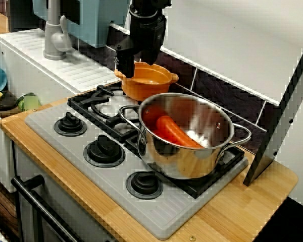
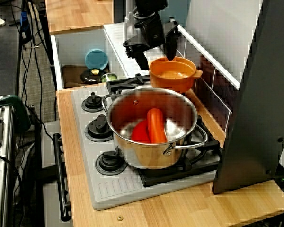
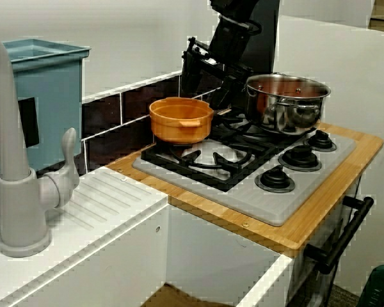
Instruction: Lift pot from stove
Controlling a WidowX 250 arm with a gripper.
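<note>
The small orange pot (image 1: 147,81) stands on the back left burner grate of the grey stove (image 1: 103,176), close to the tiled wall. In the view from the sink side, the pot (image 3: 181,119) looks to rest on the grate. My black gripper (image 2: 157,56) hangs just above its rim, open, with its fingers (image 2: 143,60) spread wide. One finger is over the pot's knob-side edge and the other over its wall-side rim. Nothing is between them. In the front view, the gripper (image 1: 139,63) partly hides the far rim.
A large steel pot (image 1: 188,136) holding an orange-red carrot-like piece (image 2: 155,125) fills the right burners, right beside the orange pot. Three black knobs (image 1: 105,150) line the stove's front. A grey tap (image 3: 16,185) and a teal box (image 3: 41,102) stand by the sink. A dark panel (image 2: 255,94) leans at the right.
</note>
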